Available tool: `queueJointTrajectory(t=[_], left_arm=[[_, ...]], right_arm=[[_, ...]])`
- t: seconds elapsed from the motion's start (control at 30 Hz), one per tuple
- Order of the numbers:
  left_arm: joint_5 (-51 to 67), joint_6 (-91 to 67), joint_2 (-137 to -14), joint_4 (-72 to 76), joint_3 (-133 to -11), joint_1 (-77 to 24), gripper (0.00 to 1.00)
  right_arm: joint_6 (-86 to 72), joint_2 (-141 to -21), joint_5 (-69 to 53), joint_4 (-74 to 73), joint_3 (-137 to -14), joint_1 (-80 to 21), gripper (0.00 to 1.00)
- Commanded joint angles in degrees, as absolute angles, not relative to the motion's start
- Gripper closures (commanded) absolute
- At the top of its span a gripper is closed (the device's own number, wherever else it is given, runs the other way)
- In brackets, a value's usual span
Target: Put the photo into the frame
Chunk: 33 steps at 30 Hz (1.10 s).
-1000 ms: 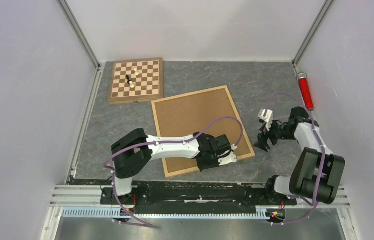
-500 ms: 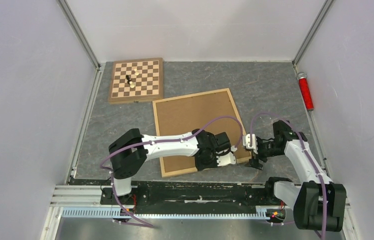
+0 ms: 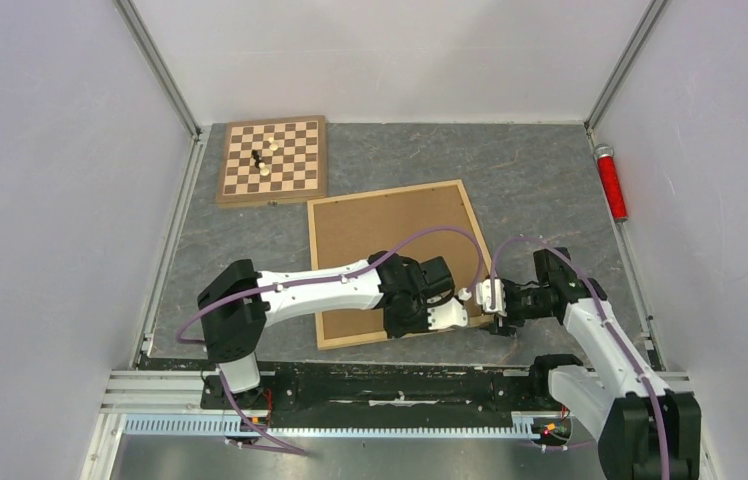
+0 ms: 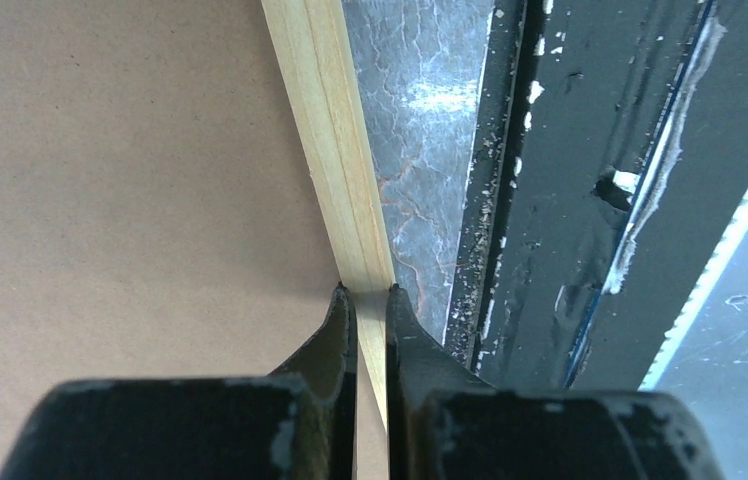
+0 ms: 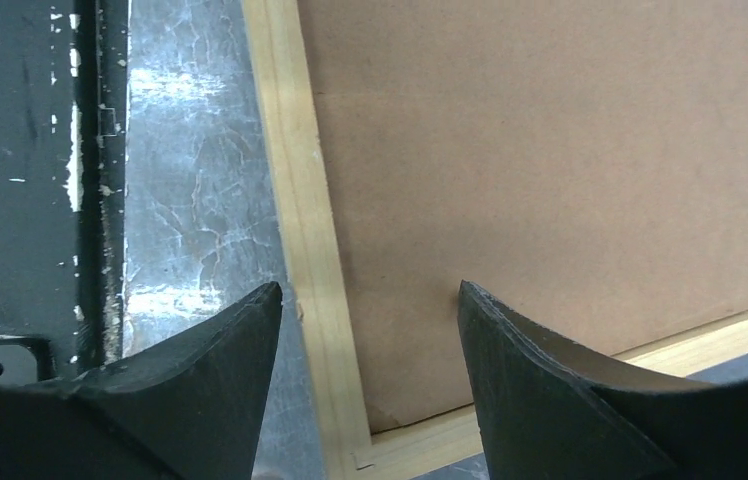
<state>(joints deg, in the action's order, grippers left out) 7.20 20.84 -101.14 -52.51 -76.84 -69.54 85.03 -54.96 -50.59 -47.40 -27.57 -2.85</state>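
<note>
On the grey table [image 3: 540,180], tilted up at the near edge and a little askew:

Item 1, the frame [image 3: 386,193]. Light wood, narrow border. Its brown backing board [image 3: 380,240] fills the opening and faces up, so I take it the frame is face down. That suggests the back must come out before anything can go in.

Item 2, the photo. Not to be seen anywhere around the frame. I cannot tell whether it lies under the backing or elsewhere.

Item 3, the left gripper [image 4: 364,296]. At the frame's near edge, its 2 fingers are pinched almost together on the thin wooden border. 1 tip sits on the inner side by the backing and 1 on the outer side. I read this as a lifting hold, to raise the frame's near edge.

Item 4, the right gripper [image 5: 370,290]. Just beside the left one, over the frame's near right corner, jaws spread wide and holding nothing. 1 finger hangs outside the border over the table and the other inside over the backing, so the border runs between them. Likely it is lining up to take the corner or pry at the backing there.

Item 5, beyond the frame's far left corner. A chessboard [image 3: 272,160] with a few pieces [image 3: 263,158] standing on it, apart from the frame.

Item 6, well off to the frame's far right, by the wall. A red cylinder [image 3: 610,182] lying flat, seemingly not involved.
</note>
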Motion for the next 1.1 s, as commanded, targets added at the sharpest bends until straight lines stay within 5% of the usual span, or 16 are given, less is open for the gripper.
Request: queueJointTrajectory(t=[0.0,0.6,1.07], left_arm=[[13.1,25.9,-95.9,-53.1,-80.0,-68.8,0.98],[19.8,26.2,-98.6,-56.0,-85.5,-67.9,0.98],[26.6,25.1,-101.9,-60.1,-92.1,-67.1,0.98]], right_arm=[[79.9,-51.4,-48.0,-43.6,-28.3,-4.2,0.32],[70.9,-34.1,-37.9,-33.9,-20.9,-8.3,0.31],[69.4,-30.4,-33.4,-22.5,-17.8,-9.5,0.42]])
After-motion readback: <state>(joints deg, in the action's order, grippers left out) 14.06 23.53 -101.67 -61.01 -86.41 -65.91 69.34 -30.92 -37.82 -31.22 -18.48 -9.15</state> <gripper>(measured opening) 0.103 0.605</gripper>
